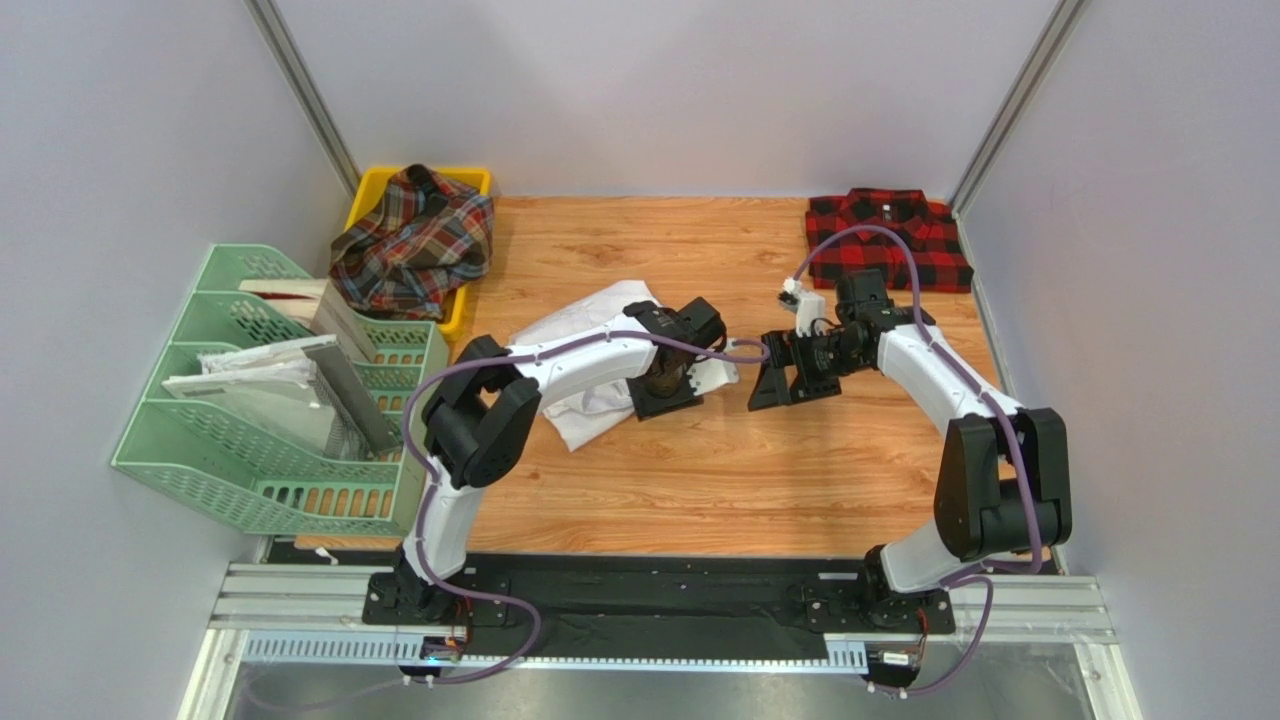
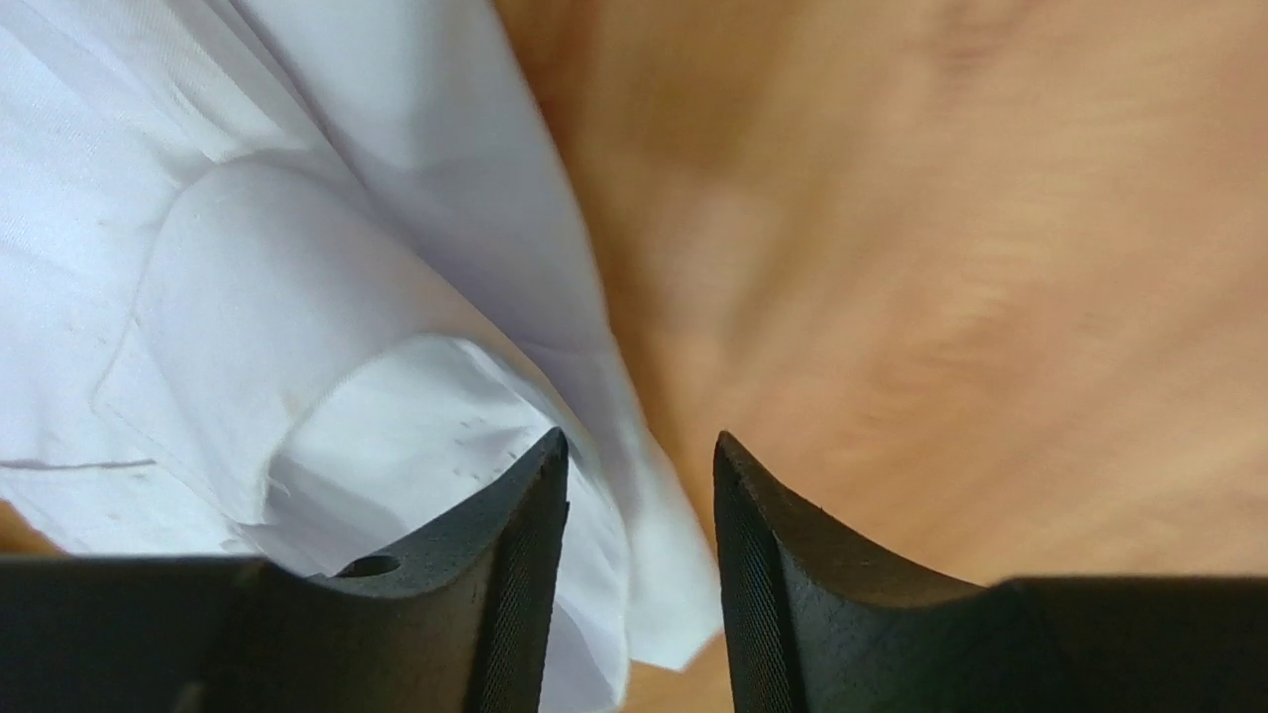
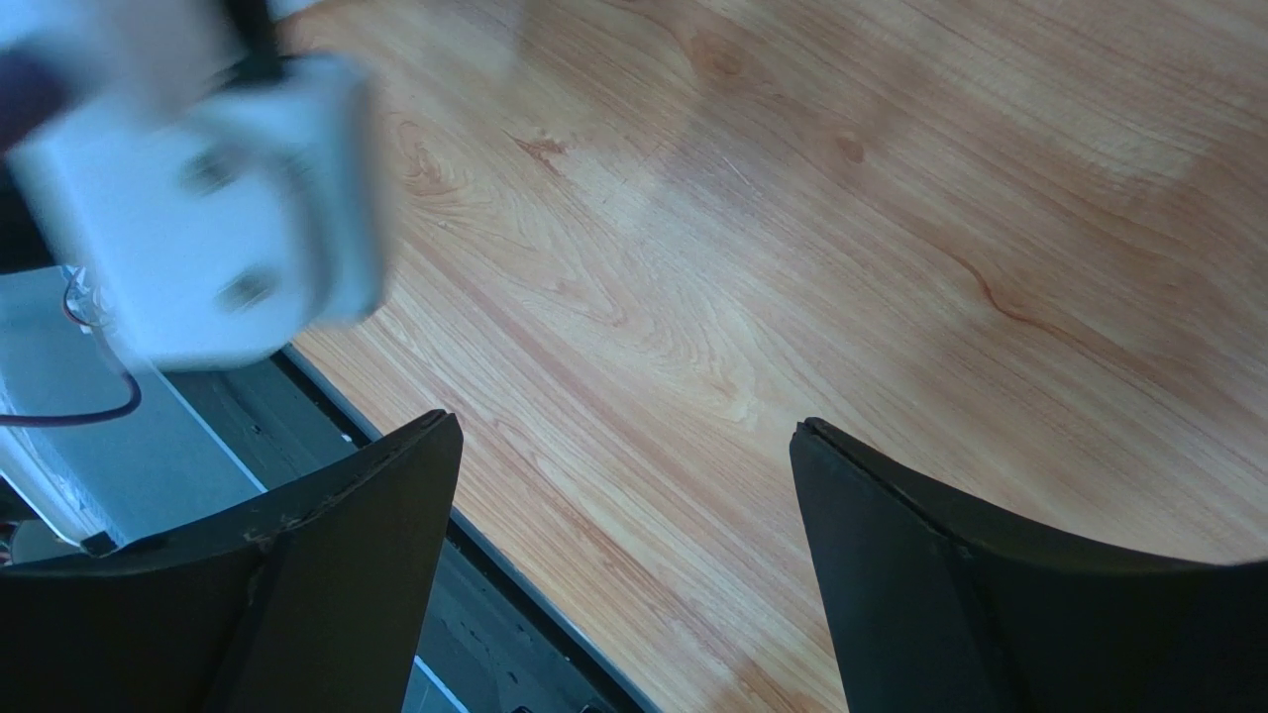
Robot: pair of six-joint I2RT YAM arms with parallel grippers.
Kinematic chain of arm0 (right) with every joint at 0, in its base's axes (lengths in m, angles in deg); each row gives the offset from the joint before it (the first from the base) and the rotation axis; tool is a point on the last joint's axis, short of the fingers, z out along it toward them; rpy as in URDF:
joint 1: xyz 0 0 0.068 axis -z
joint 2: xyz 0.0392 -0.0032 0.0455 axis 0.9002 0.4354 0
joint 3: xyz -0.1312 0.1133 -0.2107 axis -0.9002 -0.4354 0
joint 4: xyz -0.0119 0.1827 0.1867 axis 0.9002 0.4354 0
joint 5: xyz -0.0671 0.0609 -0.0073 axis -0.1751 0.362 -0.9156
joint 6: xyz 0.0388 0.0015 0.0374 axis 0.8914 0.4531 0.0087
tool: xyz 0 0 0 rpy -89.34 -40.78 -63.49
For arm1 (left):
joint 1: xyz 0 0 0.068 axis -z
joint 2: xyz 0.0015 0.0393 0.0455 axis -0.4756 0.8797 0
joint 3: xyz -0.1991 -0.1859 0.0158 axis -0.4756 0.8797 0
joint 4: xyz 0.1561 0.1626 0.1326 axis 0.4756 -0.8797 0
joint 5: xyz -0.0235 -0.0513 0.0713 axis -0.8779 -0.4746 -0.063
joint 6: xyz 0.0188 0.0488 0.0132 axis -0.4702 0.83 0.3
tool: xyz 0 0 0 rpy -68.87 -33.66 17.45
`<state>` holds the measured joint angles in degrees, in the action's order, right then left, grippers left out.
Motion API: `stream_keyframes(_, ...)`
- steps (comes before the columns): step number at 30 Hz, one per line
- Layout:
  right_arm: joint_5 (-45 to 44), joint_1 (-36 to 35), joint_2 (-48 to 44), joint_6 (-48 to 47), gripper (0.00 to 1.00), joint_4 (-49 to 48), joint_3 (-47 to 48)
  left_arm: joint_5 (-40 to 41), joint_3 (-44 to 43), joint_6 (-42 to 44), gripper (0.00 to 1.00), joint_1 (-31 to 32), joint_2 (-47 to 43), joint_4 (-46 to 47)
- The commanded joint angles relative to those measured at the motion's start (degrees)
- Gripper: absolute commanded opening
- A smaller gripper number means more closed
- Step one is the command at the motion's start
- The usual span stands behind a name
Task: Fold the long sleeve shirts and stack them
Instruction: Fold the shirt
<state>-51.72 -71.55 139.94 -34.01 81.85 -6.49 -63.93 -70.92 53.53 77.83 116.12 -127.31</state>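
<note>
**White shirt: fold in hand, both end effectors empty**

- Left end effector [image 2: 640, 446]: the jaws are parted by a narrow gap and nothing is seen pinched between them. It is held low at the edge of the white shirt [image 2: 298, 297], one finger over cloth, the other over the bare desk [image 1: 721, 480].
- Right end effector [image 3: 625, 431]: the jaws are spread wide and empty, over bare wood just beside the left one.
- White shirt: rumpled at the desk's middle, partly hidden under the left arm; it is judged only part-folded.
- Red-and-black checked shirt [image 1: 887, 237]: laid folded at the far right corner, and judged to be the base of the stack.
- Tartan shirt [image 1: 413, 240]: heaped in the yellow bin [image 1: 458, 308] at the far left.

Handling: the near edge is best caught at two well-spaced points, one by each end effector. The cloth should be drawn taut before it is laid over, so that no crease is trapped.
</note>
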Motion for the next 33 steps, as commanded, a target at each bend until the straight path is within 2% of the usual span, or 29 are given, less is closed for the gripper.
stream_keyframes(1, 1.8, 1.7, -1.1, 1.2, 0.88, 0.2, -0.3, -13.4, -8.2, -4.7, 0.47, 1.1, -12.0, -10.7)
stream_keyframes(4, 3.0, 2.1, -2.2, 1.3, 0.88, 0.4, -0.7, -17.1, -10.0, 4.3, 0.43, -5.8, -15.6, -14.3)
stream_keyframes(5, 3.2, 2.1, -2.4, 1.5, 0.88, 0.4, -1.0, -19.8, -10.1, 6.8, 0.42, -10.9, -15.8, -15.2)
stream_keyframes(7, 4.4, 2.1, -2.8, 1.9, 0.88, 0.4, -1.2, -19.0, -11.4, 14.6, 0.40, -16.3, -14.5, -17.5)
stream_keyframes(10, 5.9, 2.1, -3.0, 3.0, 0.88, -0.1, -2.0, -17.8, -8.9, 21.4, 0.38, -21.5, -12.5, -15.3)
stream_keyframes(13, 6.6, 2.1, -2.8, 3.7, 0.87, -0.5, -2.6, -15.5, -5.0, 25.6, 0.33, -23.1, -9.3, -13.2)
stream_keyframes(17, 6.6, 2.1, -2.9, 3.9, 0.86, -0.5, -3.0, -14.8, 0.8, 25.1, 0.26, -23.2, -4.7, -9.0)
stream_keyframes(18, 6.7, 2.1, -2.8, 3.9, 0.85, -0.5, -3.1, -15.5, 1.6, 24.2, 0.22, -23.2, -3.8, -9.1)
stream_keyframes(21, 6.1, 2.3, -2.8, 3.3, 0.85, 0.6, -2.6, -18.9, 3.9, 19.7, 0.18, -21.8, -2.5, -10.1)
stream_keyframes(24, 5.2, 2.9, -2.0, 2.9, 0.85, 1.4, -2.4, -24.4, 8.0, 12.5, 0.14, -16.6, -3.1, -9.8)
stream_keyframes(25, 4.9, 2.9, -1.7, 2.9, 0.85, 1.5, -1.9, -28.1, 8.6, 9.6, 0.13, -12.9, -3.2, -9.5)
stream_keyframes(28, 4.1, 3.6, 0.2, 3.2, 0.84, 1.5, -0.7, -33.9, 8.6, -2.4, 0.11, -5.5, -2.5, -5.2)
stream_keyframes(30, 3.1, 3.9, 1.2, 3.6, 0.84, 1.3, -0.1, -36.0, 6.0, -12.2, 0.13, -1.9, -1.8, -0.5)
stream_keyframes(33, 1.1, 4.5, 3.1, 3.3, 0.82, 1.7, 1.4, -42.9, 1.3, -24.2, 0.24, -2.6, -2.9, 5.8)
